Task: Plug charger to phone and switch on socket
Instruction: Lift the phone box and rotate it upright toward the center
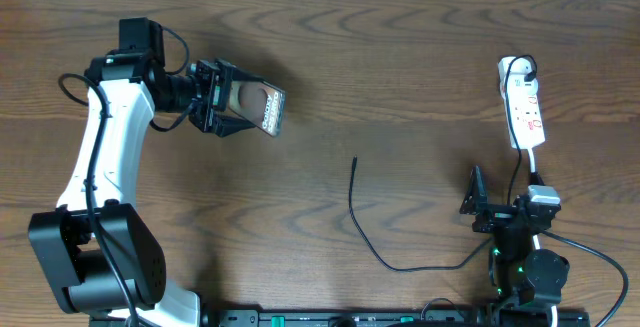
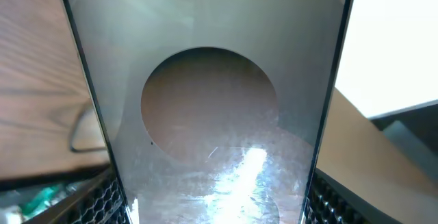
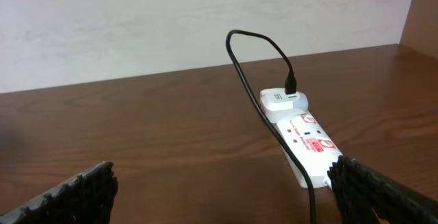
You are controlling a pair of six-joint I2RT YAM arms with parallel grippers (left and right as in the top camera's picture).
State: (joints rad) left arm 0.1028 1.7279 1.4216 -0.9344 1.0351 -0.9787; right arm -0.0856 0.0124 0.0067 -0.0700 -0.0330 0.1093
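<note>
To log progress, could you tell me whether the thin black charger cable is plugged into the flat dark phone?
Out: its connector tip lies bare on the table, apart from the phone in the left gripper.

the left arm (image 1: 100, 157) rises from its base at the near-left table edge, white link reaching away, wrist bent toward the right. the left gripper (image 1: 238, 102) points rightward, its fingers (image 2: 102, 200) clamped on the long edges of the phone (image 1: 265, 109). the right arm (image 1: 525, 257) sits folded low at the near-right edge, the right gripper (image 3: 222, 172) aimed away from its base, pads spread wide, holding nothing.
</note>
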